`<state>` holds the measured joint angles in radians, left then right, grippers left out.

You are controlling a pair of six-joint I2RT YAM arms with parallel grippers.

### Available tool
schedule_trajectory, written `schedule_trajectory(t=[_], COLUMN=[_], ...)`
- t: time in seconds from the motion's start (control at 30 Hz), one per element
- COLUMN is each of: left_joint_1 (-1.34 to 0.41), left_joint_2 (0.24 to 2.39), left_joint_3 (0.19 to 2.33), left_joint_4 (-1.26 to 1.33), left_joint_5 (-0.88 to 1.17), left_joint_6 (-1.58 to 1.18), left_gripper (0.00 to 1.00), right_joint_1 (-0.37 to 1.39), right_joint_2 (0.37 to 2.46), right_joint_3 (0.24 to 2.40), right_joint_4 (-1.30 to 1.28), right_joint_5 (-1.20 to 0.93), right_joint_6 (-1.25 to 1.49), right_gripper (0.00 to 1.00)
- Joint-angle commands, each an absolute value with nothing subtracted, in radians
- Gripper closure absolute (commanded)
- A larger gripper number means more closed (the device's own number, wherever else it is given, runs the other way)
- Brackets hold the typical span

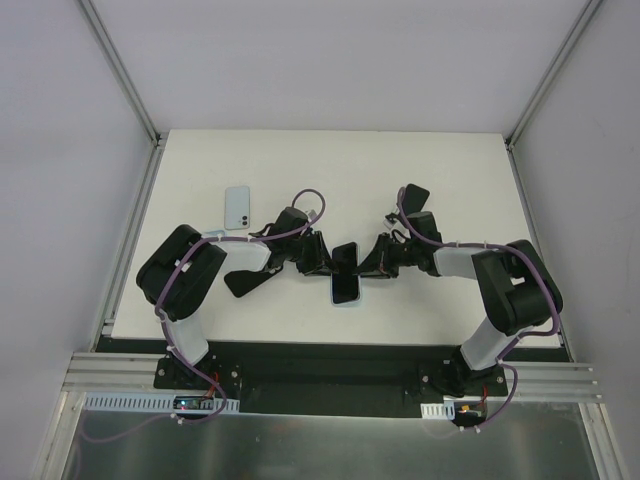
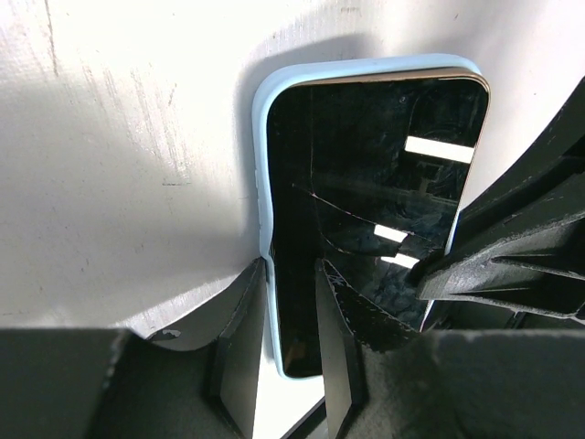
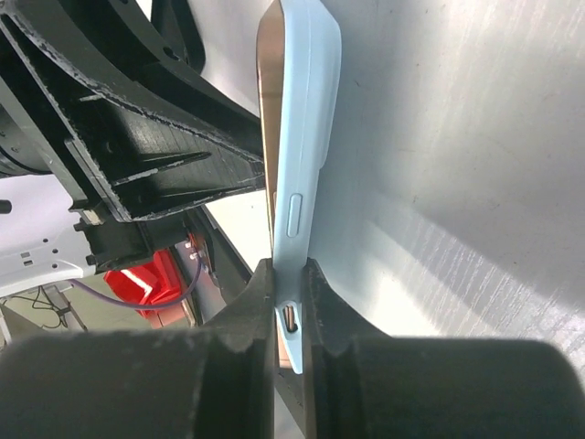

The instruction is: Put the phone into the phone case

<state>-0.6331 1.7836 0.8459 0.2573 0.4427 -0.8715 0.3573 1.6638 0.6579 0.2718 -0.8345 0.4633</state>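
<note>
The cracked black-glass phone (image 2: pixel 384 210) sat within the rim of the pale blue soft phone case (image 3: pixel 306 110), tilted above the white table (image 1: pixel 450 180). My left gripper (image 2: pixel 291 270) was part open around the edge of the case at 9 o'clock and my right gripper (image 3: pixel 288 270) clamped the case at 3 o'clock. A pale blue flat slab (image 1: pixel 237 207) lay at 10 o'clock.

No text or label can be read anywhere
</note>
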Motion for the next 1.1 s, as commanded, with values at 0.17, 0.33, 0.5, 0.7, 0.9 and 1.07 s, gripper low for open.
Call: schedule_trajectory(t=[0.17,0.33,0.5,0.7,0.9,1.07], left_joint_1=[-0.658,-0.658,-0.658,-0.658,-0.626,-0.588], left_joint_2=[1.761,1.763,1.758,1.726,1.582,1.448], left_joint_3=[0.838,0.841,0.835,0.834,0.822,0.759], left_joint_4=[0.265,0.265,0.265,0.264,0.166,0.163], left_joint_5=[0.491,0.492,0.488,0.492,0.431,0.509], left_joint_6=[-0.859,-0.862,-0.864,-0.861,-0.813,-0.75], left_gripper=[0.73,0.73,0.73,0.69,0.55,0.37], right_joint_1=[0.39,0.406,0.41,0.41,0.397,0.385], right_joint_2=[1.651,1.64,1.632,1.629,1.579,1.51], right_joint_3=[0.742,0.755,0.721,0.71,0.747,0.767], right_joint_4=[0.201,0.143,0.14,0.138,0.088,0.069], right_joint_5=[-0.856,-0.862,-0.859,-0.85,-0.854,-0.899], right_joint_6=[0.39,0.364,0.357,0.359,0.341,0.345], right_gripper=[0.76,0.56,0.53,0.79,0.91,0.93])
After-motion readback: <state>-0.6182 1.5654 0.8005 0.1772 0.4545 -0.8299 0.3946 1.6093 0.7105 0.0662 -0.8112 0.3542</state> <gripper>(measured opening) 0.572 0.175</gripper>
